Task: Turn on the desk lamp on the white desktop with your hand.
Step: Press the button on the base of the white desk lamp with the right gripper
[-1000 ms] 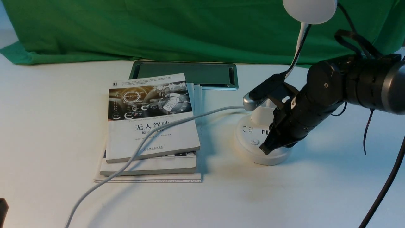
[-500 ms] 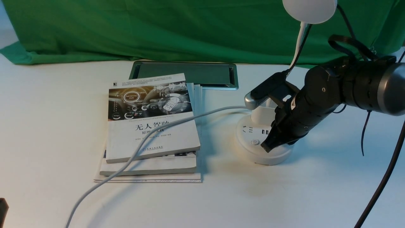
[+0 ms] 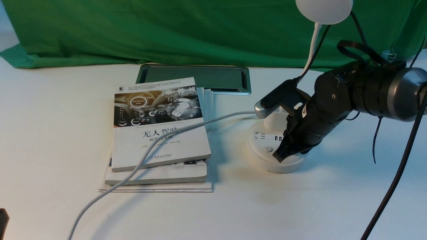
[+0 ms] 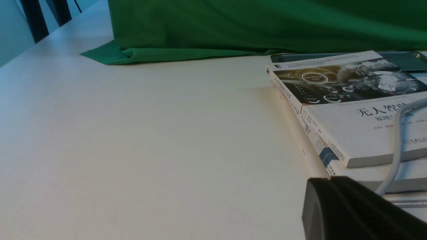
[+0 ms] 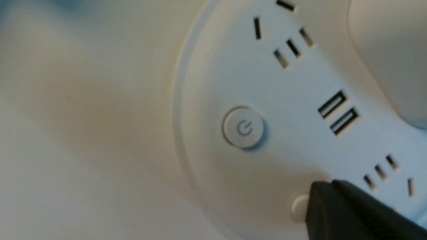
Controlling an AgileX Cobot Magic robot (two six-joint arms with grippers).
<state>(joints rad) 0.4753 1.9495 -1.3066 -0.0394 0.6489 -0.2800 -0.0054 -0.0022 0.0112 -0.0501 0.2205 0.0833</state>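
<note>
Two books (image 3: 160, 146) and one cable (image 3: 110, 191) are seen beside the lamp (image 3: 267, 160); the right gripper (image 3: 279, 156) is set at its base, fingers (image 3: 287, 146) pressed together.

Thick black right arm (image 3: 350, 96), grey-banded, with black cables (image 3: 393, 180) and tapered end effector (image 3: 282, 154).

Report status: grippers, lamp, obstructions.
Right black gripper shut, tip at small round button on white disc-headed desk lamp. Left gripper shut, away. Grey cable across stacked books, not blocking.

White desk lamp (image 3: 263, 158) upright on white desktop (image 3: 50, 133), closed end effector (image 3: 278, 156) at base button
</note>
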